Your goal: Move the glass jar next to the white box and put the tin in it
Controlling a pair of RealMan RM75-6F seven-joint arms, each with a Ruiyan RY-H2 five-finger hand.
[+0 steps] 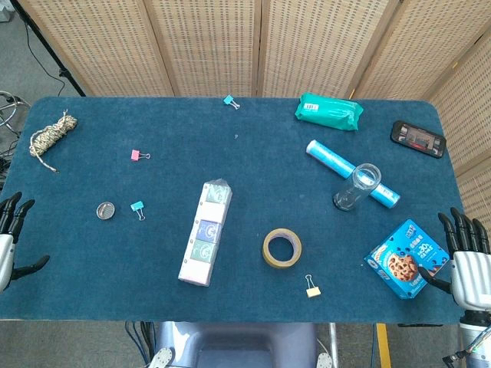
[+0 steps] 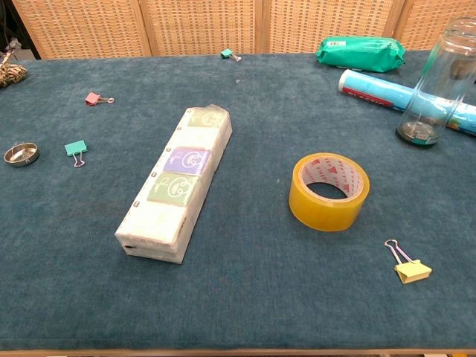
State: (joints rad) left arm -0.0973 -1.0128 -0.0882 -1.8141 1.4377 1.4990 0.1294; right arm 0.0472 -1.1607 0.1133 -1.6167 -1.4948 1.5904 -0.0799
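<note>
Both hands sit at the near edge of the blue desk point(image 1: 253, 253), holding nothing: left hand point(image 1: 9, 238) at the near left corner, dark fingers spread apart; right hand point(image 1: 466, 261) at the near right corner, fingers likewise splayed, just beside a blue cookie box point(image 1: 405, 257). Neither hand appears in the chest view. Nearest on the desk, a yellow binder clip point(image 2: 410, 268), then a roll of yellow-brown tape point(image 2: 328, 190) lying flat. Left of the tape, the long white box point(image 2: 175, 182) lies lengthwise, wrapped in clear film, with coloured squares along its top. Further left, a teal binder clip point(image 2: 75, 150) and, just beside it, the small round tin point(image 2: 21, 153), open side up, well apart from the white box. On the right, beyond the tape, the glass jar point(image 2: 440, 82) stands upright and empty, touching or just in front of a light blue roll point(image 1: 350, 173) that lies diagonally. A pink binder clip point(image 2: 95, 98) sits mid-left. Far left, a bundle of twine point(image 1: 51, 138). Far side: a small teal clip point(image 1: 230, 101), a green packet point(image 1: 328, 111), and a black device point(image 1: 418, 138) at the far right corner.
</note>
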